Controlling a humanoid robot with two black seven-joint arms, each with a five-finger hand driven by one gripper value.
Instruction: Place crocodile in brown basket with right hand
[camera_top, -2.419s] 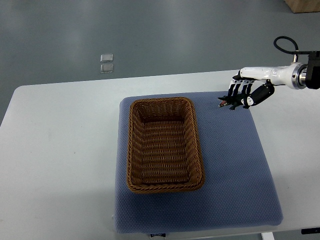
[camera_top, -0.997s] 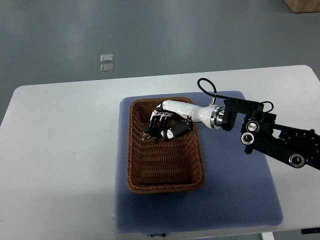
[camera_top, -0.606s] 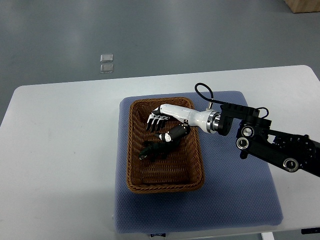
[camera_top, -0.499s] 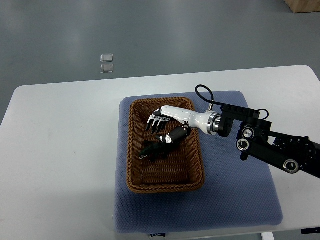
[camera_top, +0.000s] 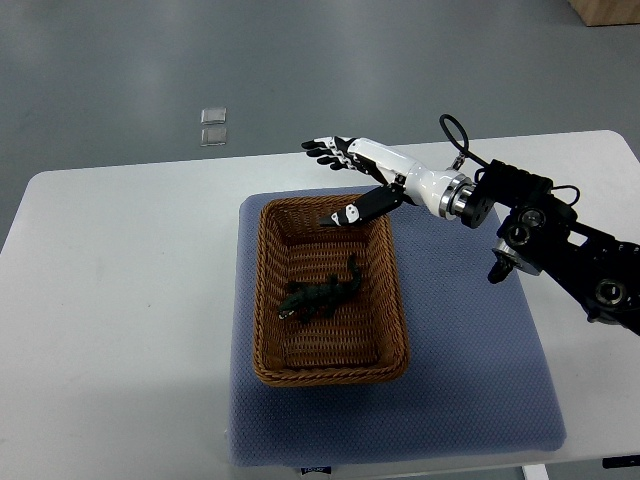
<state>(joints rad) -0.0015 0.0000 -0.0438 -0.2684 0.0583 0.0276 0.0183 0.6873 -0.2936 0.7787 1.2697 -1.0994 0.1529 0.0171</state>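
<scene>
The crocodile lies loose on the woven floor of the brown basket, about mid-frame, nothing touching it. Above the basket's far rim, upper centre, the right hand hangs with fingers spread, holding nothing, its arm reaching in from the right edge. The basket sits on a blue mat covering a white table.

Right hand reaching in from the right edge on an extended arm, fingers spread flat, thumb angled downward, holding nothing.
</scene>
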